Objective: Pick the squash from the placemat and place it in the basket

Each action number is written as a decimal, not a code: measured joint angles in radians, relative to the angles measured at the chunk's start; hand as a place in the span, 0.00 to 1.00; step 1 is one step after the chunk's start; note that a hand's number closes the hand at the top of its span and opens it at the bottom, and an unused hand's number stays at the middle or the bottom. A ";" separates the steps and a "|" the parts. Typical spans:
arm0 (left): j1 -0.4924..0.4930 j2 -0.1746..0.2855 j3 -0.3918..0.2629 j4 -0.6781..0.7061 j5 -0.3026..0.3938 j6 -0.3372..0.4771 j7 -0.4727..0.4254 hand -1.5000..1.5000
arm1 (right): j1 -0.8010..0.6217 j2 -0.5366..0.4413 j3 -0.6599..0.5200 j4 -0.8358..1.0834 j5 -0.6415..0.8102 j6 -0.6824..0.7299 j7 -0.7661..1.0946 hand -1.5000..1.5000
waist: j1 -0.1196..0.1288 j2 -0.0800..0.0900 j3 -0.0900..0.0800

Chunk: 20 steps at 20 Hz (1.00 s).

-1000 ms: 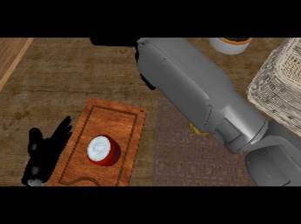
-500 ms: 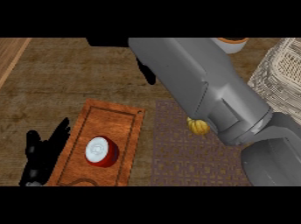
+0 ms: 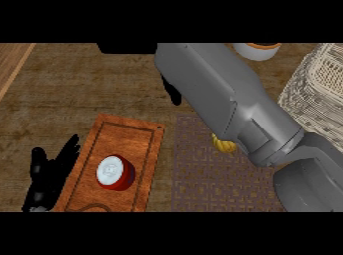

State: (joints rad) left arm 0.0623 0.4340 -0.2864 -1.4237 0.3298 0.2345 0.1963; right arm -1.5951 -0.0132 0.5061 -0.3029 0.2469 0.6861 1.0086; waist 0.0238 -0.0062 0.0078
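The yellow squash (image 3: 225,145) lies on the patterned grey-brown placemat (image 3: 204,179), mostly hidden under my right forearm, with only a small part showing at the arm's left edge. My right hand (image 3: 127,47) is mostly hidden behind the far end of the forearm, well beyond the squash, with only a dark finger showing. The wicker basket (image 3: 329,94) stands at the right edge, behind the forearm. At the lower left my left hand (image 3: 48,175) rests open beside the wooden board, fingers pointing up.
A wooden cutting board (image 3: 134,137) lies left of the placemat with a round red and white object (image 3: 115,172) on it. A white cup with an orange rim (image 3: 257,50) stands at the back. The counter's lighter wood edge (image 3: 1,74) runs along the upper left.
My right forearm is in nearly the same place as before. More of the squash now shows beside it. The left hand has not moved.
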 measured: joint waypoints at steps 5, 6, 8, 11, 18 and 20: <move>0.012 -0.012 0.011 0.000 -0.005 -0.007 -0.015 0.50 | 0.080 0.002 0.035 -0.054 0.006 -0.034 0.003 0.00 | -0.006 -0.001 0.001; 0.011 -0.012 0.015 0.007 -0.003 -0.014 -0.020 0.50 | 0.101 0.002 0.046 -0.066 0.010 -0.042 0.003 0.00 | -0.007 -0.001 0.001; 0.017 -0.014 0.017 0.002 -0.011 -0.011 -0.021 0.50 | 0.141 0.002 0.066 -0.093 0.019 -0.054 0.003 0.00 | -0.011 -0.002 0.002; 0.025 -0.008 0.024 -0.014 -0.010 -0.018 -0.011 0.50 | 0.182 0.000 0.085 -0.096 0.039 -0.062 -0.005 0.00 | -0.014 -0.002 0.001; 0.042 -0.022 0.041 -0.012 -0.015 -0.023 -0.023 0.50 | 0.302 -0.001 0.120 -0.162 0.068 -0.090 0.002 0.00 | -0.027 -0.005 0.002; 0.038 -0.025 0.042 -0.010 -0.019 -0.020 -0.007 0.50 | 0.331 -0.001 0.123 -0.188 0.081 -0.098 0.004 0.00 | -0.031 -0.005 0.003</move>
State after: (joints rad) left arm 0.1004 0.4085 -0.2440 -1.4337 0.3104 0.2148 0.1894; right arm -1.2645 -0.0145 0.6293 -0.4911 0.3277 0.5878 1.0127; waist -0.0070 -0.0115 0.0106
